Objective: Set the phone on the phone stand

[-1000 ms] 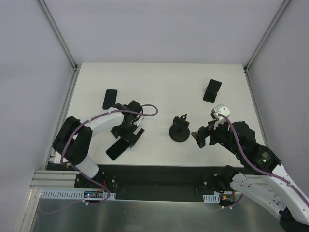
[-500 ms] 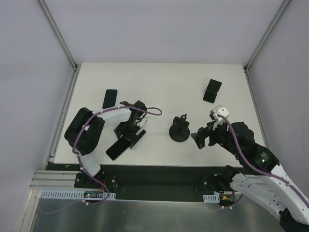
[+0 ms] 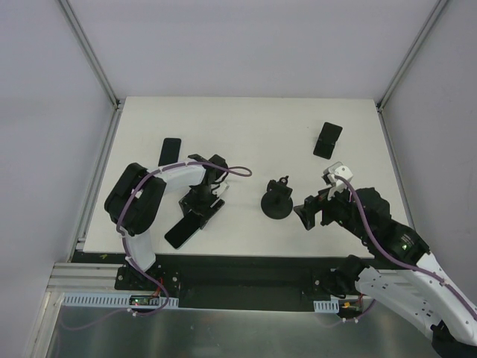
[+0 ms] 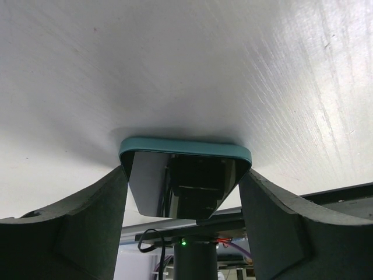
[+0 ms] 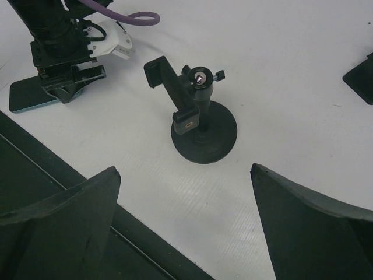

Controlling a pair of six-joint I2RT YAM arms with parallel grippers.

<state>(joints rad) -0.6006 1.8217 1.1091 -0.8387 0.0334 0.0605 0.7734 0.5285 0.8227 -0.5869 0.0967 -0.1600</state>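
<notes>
A phone with a teal rim and glossy dark face lies near the table's front left edge. My left gripper is over its far end. In the left wrist view the phone sits between my fingers, which press against its two sides. The left gripper and the phone also show in the right wrist view. The phone stand, a tilted black plate, is at the far right, with its corner in the right wrist view. My right gripper is open and empty.
A second flat black phone lies at the far left. A round-based black clamp mount stands mid-table, just ahead of my right gripper, and it shows in the right wrist view. The table's front edge is close.
My left arm's elbow has swung in over the table while its gripper stayed at the teal-rimmed phone. The phone and the right arm have hardly moved.
</notes>
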